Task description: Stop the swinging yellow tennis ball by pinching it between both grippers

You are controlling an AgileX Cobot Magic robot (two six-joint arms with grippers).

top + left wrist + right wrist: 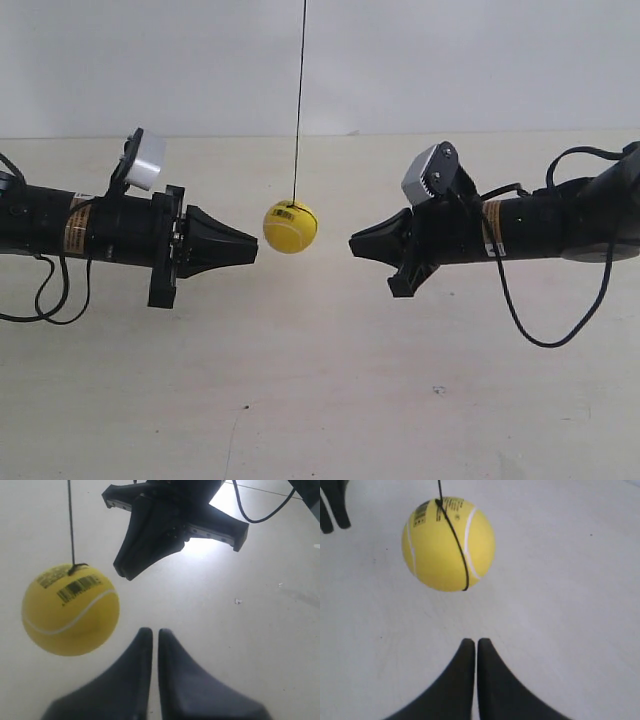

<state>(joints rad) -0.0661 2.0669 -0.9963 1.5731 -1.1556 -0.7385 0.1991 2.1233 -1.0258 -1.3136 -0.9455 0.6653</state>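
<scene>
The yellow tennis ball hangs on a thin dark string between two black tapered grippers that point at each other. The gripper of the arm at the exterior view's left ends a small gap short of the ball. The gripper of the arm at the exterior view's right stands farther off. Neither touches the ball. In the left wrist view my left gripper is shut and empty, with the ball off to one side of its tip. My right gripper is shut too, with the ball ahead of it.
A pale tabletop lies below, with a white wall behind. Black cables loop under both arms. In the left wrist view the opposite gripper points toward me beyond the ball. A small white speck lies on the table.
</scene>
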